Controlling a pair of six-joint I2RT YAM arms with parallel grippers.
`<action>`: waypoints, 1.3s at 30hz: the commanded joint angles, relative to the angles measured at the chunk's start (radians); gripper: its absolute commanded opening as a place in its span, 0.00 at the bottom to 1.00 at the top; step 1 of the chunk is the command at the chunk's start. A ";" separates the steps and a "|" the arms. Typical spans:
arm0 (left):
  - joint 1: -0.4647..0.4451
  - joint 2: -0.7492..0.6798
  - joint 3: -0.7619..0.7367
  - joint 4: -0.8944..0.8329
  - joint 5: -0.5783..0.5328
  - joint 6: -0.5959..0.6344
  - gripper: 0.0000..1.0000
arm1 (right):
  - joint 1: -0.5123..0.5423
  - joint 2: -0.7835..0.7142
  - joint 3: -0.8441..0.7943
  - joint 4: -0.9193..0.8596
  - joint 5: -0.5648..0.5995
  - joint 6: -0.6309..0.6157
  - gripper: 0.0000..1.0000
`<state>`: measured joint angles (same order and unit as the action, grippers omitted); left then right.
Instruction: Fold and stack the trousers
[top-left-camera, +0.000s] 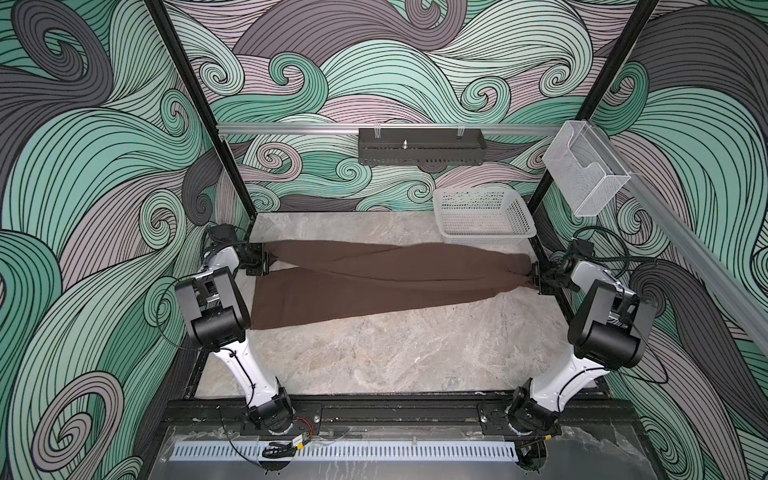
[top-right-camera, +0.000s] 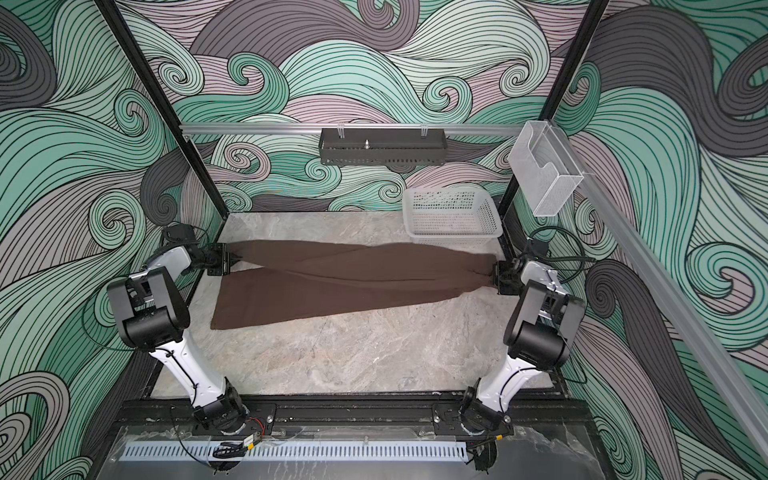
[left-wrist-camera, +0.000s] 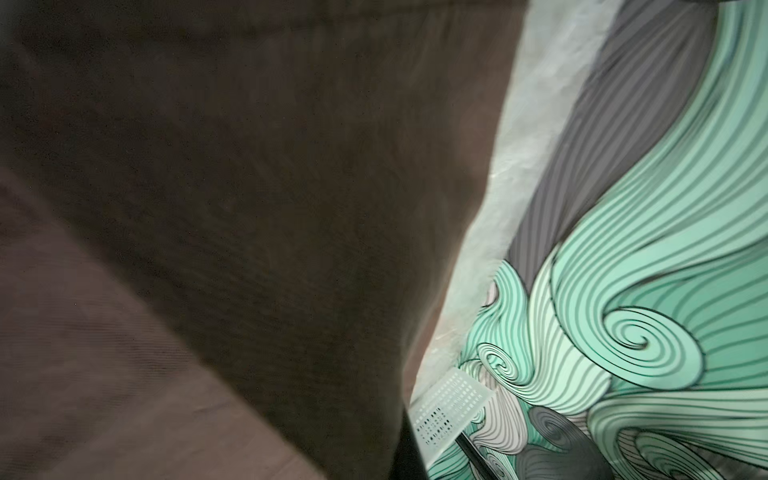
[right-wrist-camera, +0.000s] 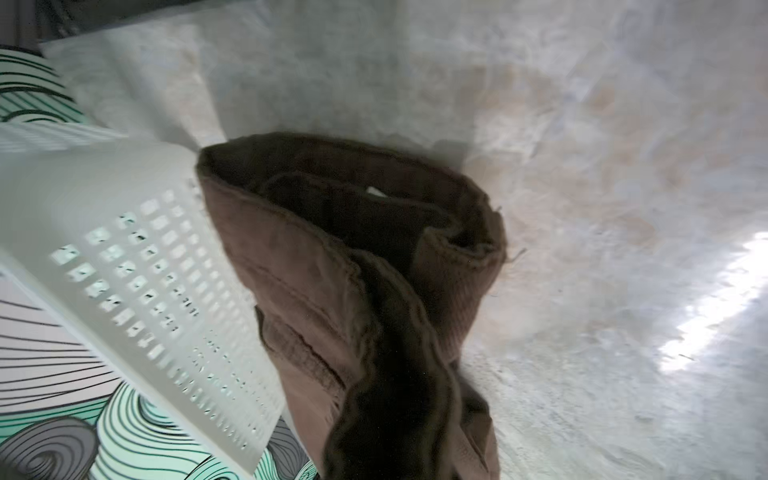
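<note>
- Swirling teal, grey and pale-pink wave patterns cover the walls around a grey marbled table (top-left-camera: 395, 353), seen in both top views.
- The trousers (top-left-camera: 374, 274) stretch across the far half of the table, from the left edge to the right edge, dark brown and matte.
- The left gripper (top-left-camera: 266, 259) sits at the far-left edge of the table with its jaws closed tight on the end of one trouser leg; the cloth narrows to a pinch there.
- That leg runs rightward and crosses over the other leg near the middle.
- The other leg lies flat on the table, its wide hem spread near the left arm's elbow.
- The right gripper (top-left-camera: 534, 276) is at the right edge, jaws clamped on the gathered waist end, which bunches into a narrow neck.
- In the right wrist view the trousers (right-wrist-camera: 374, 291) show a rolled waistband with stitched seams, rising from the table (right-wrist-camera: 582, 166) beside the basket (right-wrist-camera: 145, 249).
- In the left wrist view brown cloth (left-wrist-camera: 249, 208) fills most of the frame, blurred and in shadow.
- A white perforated basket (top-left-camera: 484, 216) stands in the far-right corner, just behind the waist end.
- A black slotted tray (top-left-camera: 419, 145) hangs on the back rail, and a white wire-mesh bin (top-left-camera: 582, 174) hangs on the right rail.
</note>
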<state>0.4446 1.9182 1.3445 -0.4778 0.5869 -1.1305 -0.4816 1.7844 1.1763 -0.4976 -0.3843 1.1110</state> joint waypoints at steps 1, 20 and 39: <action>0.018 -0.080 -0.069 0.049 -0.014 0.033 0.00 | -0.026 -0.010 -0.018 -0.018 0.064 -0.056 0.00; 0.099 -0.085 -0.271 0.072 -0.009 0.097 0.00 | -0.052 -0.027 -0.086 -0.091 0.020 -0.146 0.46; 0.101 -0.070 -0.233 0.054 -0.009 0.094 0.00 | -0.038 -0.008 -0.070 -0.039 -0.016 -0.052 0.00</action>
<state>0.5388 1.8610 1.0786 -0.4057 0.5873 -1.0462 -0.5240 1.7615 1.0920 -0.5518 -0.3954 1.0451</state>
